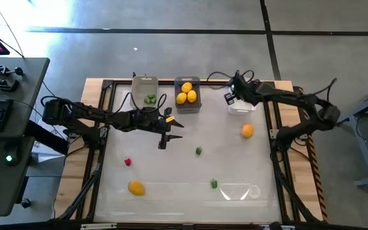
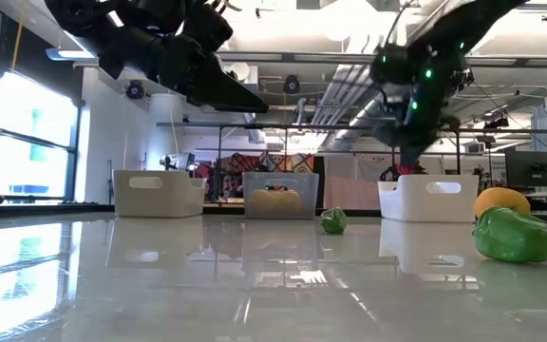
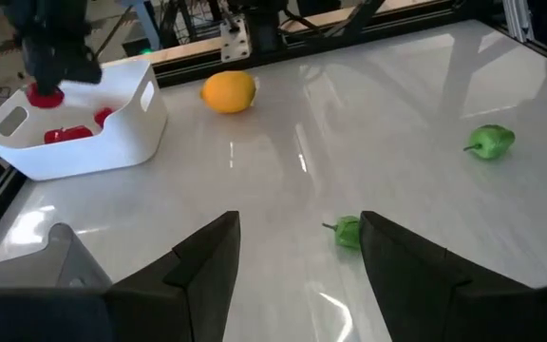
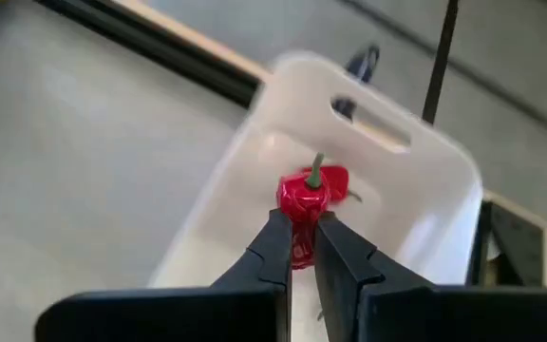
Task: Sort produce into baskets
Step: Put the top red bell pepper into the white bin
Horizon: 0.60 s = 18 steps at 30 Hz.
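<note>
Table edges: wooden frame (image 1: 94, 83) with dark rails ran round a glossy white table (image 1: 190, 172); three tubs lined up along the far edge.
Open room: widest bare stretch lay mid-table, between the arms and the near edge.
Left gripper (image 1: 165, 135): hung above mid-table near the clear tub, fingers (image 3: 207, 256) spread apart, nothing between them.
Right gripper (image 4: 299, 249): poised over the white tub at the far right, fingers pinched together on a red pepper (image 4: 304, 195), stem pointing away from the fingers.
Clear tub (image 1: 145, 85): far edge, left of the row; held green pieces (image 1: 150, 99).
Dark grey tub (image 1: 188, 82): middle of the row; held three yellow lemons (image 1: 186, 93).
White tub (image 3: 122, 142): right of the row; held red pieces (image 3: 63, 134) on its floor.
Loose produce: orange fruit (image 1: 247, 131) just beside the white tub; small green pepper (image 1: 199, 151) mid-table, near the left gripper; second green pepper (image 1: 214, 184) close to the near edge; small red pepper (image 1: 128, 161) and another orange fruit (image 1: 136, 187) toward the near left.
Writing: none legible on tubs or table.
</note>
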{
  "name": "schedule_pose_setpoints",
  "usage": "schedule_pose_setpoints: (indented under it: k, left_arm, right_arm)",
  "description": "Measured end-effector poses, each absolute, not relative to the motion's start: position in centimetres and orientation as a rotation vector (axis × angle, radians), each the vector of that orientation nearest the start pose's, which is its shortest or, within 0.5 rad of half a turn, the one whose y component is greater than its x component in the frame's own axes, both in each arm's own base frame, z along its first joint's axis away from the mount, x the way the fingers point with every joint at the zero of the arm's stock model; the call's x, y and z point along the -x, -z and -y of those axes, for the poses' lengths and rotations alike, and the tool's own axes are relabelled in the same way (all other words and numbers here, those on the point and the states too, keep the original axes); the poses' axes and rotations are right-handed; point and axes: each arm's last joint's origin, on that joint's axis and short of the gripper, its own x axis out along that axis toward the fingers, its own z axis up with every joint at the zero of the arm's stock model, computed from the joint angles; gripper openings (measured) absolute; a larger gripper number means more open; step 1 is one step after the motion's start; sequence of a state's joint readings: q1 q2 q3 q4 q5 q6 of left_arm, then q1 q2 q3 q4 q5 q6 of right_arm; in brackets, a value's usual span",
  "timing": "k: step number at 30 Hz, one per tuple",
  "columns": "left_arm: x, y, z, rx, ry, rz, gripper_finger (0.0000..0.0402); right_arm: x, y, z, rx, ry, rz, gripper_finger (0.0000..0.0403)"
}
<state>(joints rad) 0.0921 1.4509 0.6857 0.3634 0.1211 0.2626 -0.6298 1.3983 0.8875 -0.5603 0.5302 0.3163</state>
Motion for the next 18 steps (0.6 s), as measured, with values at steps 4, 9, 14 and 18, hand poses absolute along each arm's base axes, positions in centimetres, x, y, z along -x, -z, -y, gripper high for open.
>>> schedule_pose_setpoints:
  k: [4,9,14,18]
  left_arm:
    - [-29.5,-20.1,-2.4,-0.216,0.081,-0.393,0.0204]
    - [-29.5,-20.1,-2.4,-0.201,0.078,-0.394,0.0204]
    - [-29.5,-20.1,-2.4,-0.192,0.076,-0.395,0.0204]
    - [-29.5,-20.1,-2.4,-0.191,0.076,-0.395,0.0204]
  right_arm:
    - [-19.6,-19.8,18.5,-0.401,1.194,-1.023,0.0016]
    - [-19.3,-18.0,19.7,-0.445,1.184,-1.101,0.0016]
    - [-19.3,-17.0,20.3,-0.479,1.167,-1.129,0.0026]
    - [-19.2,-16.9,20.1,-0.448,1.163,-1.181,0.0067]
